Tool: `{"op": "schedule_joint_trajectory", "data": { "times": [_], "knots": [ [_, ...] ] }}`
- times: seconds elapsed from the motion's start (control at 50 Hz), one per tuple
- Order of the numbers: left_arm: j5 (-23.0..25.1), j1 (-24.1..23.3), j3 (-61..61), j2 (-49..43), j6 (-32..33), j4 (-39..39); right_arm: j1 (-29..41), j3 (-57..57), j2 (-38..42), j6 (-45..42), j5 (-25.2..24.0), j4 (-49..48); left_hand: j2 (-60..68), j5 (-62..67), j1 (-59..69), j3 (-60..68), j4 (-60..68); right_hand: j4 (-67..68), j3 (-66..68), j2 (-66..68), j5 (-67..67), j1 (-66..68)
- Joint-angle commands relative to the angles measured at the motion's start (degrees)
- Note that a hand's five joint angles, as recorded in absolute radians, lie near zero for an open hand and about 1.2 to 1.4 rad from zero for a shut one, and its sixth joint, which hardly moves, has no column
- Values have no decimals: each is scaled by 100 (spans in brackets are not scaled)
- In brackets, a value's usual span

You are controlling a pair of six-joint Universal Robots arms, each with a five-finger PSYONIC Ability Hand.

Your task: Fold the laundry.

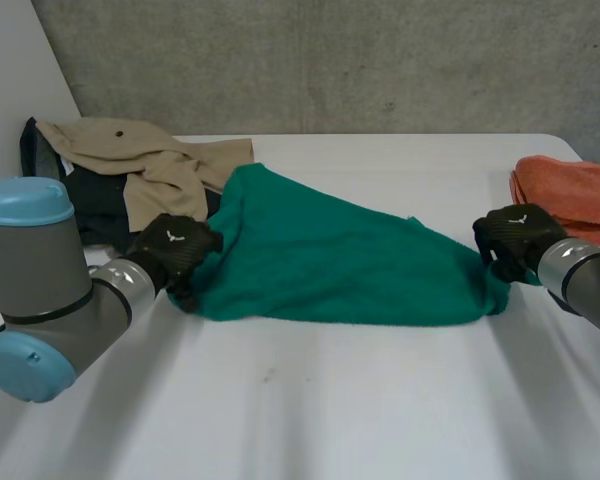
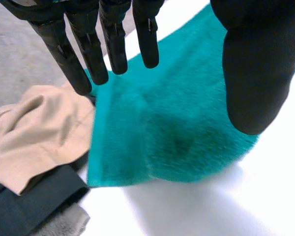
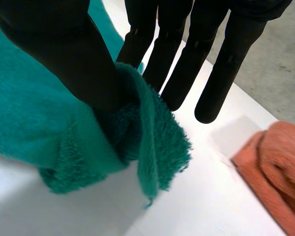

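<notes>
Green towel [image 1: 330, 265] lies across the middle of the counter [image 1: 330, 410], its right end pinched between thumb and fingers of the right robot hand [image 1: 515, 238], seemingly to pull it flat for folding, while the left robot hand [image 1: 175, 245] sits at its left edge, fingers straight, gripping nothing.

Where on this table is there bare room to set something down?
Free: the near table strip in front of the green towel, and the far strip between it and the orange towel. Crowded: the far left, where the clothes pile meets the left hand.
</notes>
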Motion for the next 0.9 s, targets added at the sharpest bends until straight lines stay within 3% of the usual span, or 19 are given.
{"op": "schedule_joint_trajectory", "data": {
  "times": [0.02, 0.22, 0.44, 0.5, 0.66, 0.82, 0.9],
  "knots": [
    [107, 11, -25, -107, 490, -205, 20, 55, 25, 129, -156, -33, -76, -15, 8, -94, -24, 1140, 1186, 1242, 1281, 1456],
    [80, 46, 133, -599, 947, 15, -24, 55, 33, 129, -156, -51, 696, 757, 780, 678, 749, 1140, 1186, 1242, 1281, 1456],
    [-69, 91, 520, -1013, 1079, 261, -24, 90, 7, 138, -147, -51, 5517, 5577, 5600, 5498, 5569, 1140, 1186, 1242, 1281, 1456],
    [-130, 64, 546, -943, 1132, 261, -24, 125, -28, 129, -147, -42, 5524, 5584, 5607, 5505, 5576, 1140, 1186, 1242, 1281, 1456],
    [-394, -182, 257, 330, 931, 138, -278, 134, -818, -3, -138, 186, 5524, 5584, 5607, 5505, 5576, 1140, 1186, 1242, 1281, 1456],
    [-395, -358, 299, 2763, -272, 121, -736, -707, -2171, 145, -253, 582, 5524, 5584, 5607, 5505, 5576, 1140, 1186, 1242, 1281, 1456],
    [-377, -340, 615, 3284, -721, 68, -780, -1401, -2313, 558, -314, 670, 5524, 5584, 5607, 5505, 5576, 1140, 1186, 1242, 1281, 1456]
  ]
}}
